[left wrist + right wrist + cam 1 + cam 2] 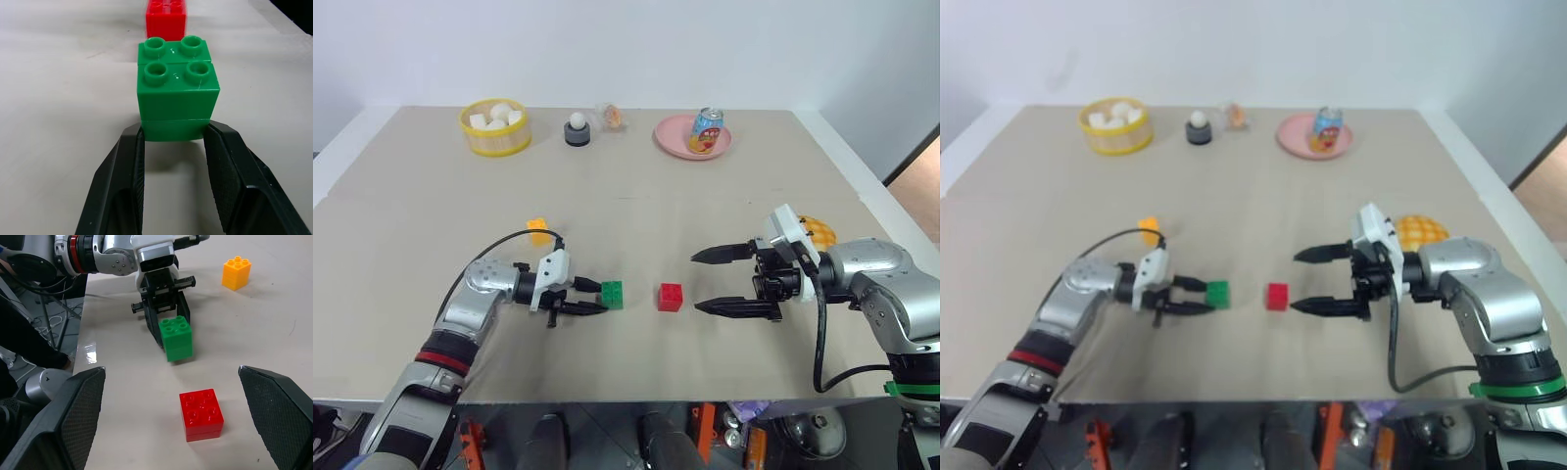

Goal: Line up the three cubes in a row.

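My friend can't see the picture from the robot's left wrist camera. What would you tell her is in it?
A green cube with four round studs on top sits on a pale table, its bottom edge pinched between the two black fingers of the left pincer. Right behind it is a red cube.

Three studded blocks lie in the lower middle of the frame: one green block point(612, 294), one red block point(670, 297) and one orange-yellow block point(538, 230). Along the upper edge stand one yellow basket point(495, 140) with about four white cubes inside, one pink plate point(671, 137) and one can point(707, 130). One checkered bun point(819, 231) sits at right.
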You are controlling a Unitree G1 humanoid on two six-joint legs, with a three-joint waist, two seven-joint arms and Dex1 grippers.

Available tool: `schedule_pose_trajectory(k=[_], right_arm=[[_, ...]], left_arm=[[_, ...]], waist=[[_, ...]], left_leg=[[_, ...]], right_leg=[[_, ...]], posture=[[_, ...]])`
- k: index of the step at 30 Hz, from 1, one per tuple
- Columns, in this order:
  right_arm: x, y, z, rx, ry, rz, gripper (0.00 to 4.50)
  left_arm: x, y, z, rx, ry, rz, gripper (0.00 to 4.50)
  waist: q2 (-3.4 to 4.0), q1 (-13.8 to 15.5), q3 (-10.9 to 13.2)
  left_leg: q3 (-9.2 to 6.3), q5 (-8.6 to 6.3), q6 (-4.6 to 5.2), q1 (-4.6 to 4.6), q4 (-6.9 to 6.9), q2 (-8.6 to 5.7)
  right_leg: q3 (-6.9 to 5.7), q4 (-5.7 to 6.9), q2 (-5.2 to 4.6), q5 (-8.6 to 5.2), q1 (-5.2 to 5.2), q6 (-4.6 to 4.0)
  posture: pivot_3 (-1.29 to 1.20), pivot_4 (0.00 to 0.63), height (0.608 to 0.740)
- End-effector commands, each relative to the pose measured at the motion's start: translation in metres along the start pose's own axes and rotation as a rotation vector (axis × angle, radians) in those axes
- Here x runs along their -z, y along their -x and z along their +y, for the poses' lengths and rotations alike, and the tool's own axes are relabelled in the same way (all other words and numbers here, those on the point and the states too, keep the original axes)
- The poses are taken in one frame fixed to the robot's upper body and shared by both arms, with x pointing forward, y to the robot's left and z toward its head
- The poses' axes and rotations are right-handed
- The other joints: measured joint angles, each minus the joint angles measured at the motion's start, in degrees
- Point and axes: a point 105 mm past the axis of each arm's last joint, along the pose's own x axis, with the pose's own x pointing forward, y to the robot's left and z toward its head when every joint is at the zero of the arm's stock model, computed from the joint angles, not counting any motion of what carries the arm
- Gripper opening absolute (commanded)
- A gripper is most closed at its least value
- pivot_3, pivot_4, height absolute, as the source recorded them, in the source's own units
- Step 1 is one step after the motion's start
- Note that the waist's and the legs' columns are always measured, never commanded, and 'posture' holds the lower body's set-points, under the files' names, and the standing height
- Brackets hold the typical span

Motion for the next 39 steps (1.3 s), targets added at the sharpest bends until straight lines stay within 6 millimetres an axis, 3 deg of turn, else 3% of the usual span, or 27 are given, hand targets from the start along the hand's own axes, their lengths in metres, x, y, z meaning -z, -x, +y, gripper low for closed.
schedule_pose_trajectory(k=[1,15,39], right_arm=[[-0.011,0.001,0.001,0.003,0.054,-0.010,4.50],[-0.012,-0.002,-0.002,0.016,0.059,-0.024,4.50],[-0.013,-0.005,-0.008,0.024,0.074,-0.033,4.50]], left_arm=[[-0.007,0.001,0.003,0.003,-0.043,-0.004,1.22],[-0.007,-0.009,0.021,-0.011,-0.039,0.044,1.22],[-0.005,0.002,0.013,0.042,-0.007,0.049,1.22]], waist=[[0.00,0.0,0.0],[0.00,0.0,0.0],[0.00,0.0,0.0]], left_leg=[[0.00,0.00,0.00,-0.01,0.00,0.00],[-0.01,0.00,0.00,-0.01,0.10,0.00],[-0.02,0.00,0.00,-0.02,0.09,0.00]], right_leg=[[0.00,0.00,0.00,0.00,0.00,0.00],[0.00,0.00,0.00,0.02,0.05,0.05],[0.00,0.01,0.00,0.02,0.05,0.05]], posture=[[0.00,0.150,0.740],[0.00,0.150,0.740],[0.00,0.150,0.740]])
